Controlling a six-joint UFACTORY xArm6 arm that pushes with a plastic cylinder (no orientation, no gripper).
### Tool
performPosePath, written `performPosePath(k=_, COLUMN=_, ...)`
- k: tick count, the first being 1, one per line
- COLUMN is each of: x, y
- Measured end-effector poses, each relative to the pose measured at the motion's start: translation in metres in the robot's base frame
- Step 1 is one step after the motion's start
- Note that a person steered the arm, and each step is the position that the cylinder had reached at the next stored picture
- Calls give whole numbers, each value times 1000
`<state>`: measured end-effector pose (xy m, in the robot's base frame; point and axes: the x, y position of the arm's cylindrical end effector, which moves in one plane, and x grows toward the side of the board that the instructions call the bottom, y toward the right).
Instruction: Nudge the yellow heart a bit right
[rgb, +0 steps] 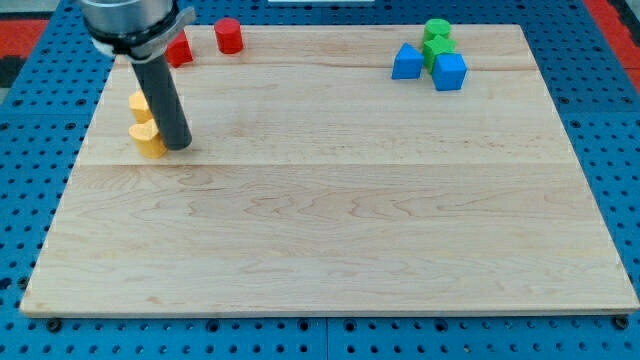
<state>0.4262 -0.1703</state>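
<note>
- Standing at the view's left side of the board, my tip (180, 146) is pressed against, or just beside, the right flank of the yellow heart (148, 140); I cannot tell whether they actually touch.
- That is the relation everything turns on: the heart lies to the view's left of the tip, so the tip is on the wrong side for a rightward nudge (a push from here would send it left, I judge).
- The likely need is to bring the tip round to the heart's left flank before pushing towards the view's right.
- There is no hand to open or close here; the rod simply ends in a blunt tip, holding nothing.
- A second yellow block (139, 102), shape unclear because the rod hides part of it, sits just above the heart; going round over the top risks knocking it, so the lower route looks safer.
- Two red blocks, a red block (180, 50) partly behind the arm and a red cylinder (229, 35), sit near the top edge, well apart from the heart.
- At the top right, far off, cluster two green blocks (436, 40) and two blue blocks (408, 62); none matter here.
- The wooden board (330, 220) to the heart's right lies open.
</note>
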Motion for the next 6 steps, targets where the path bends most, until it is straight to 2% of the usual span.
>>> performPosePath(k=1, x=30, y=-6)
performPosePath(k=2, x=36, y=-74)
performPosePath(k=3, x=21, y=-95)
performPosePath(k=4, x=-5, y=-96)
performPosePath(k=6, x=-42, y=-48)
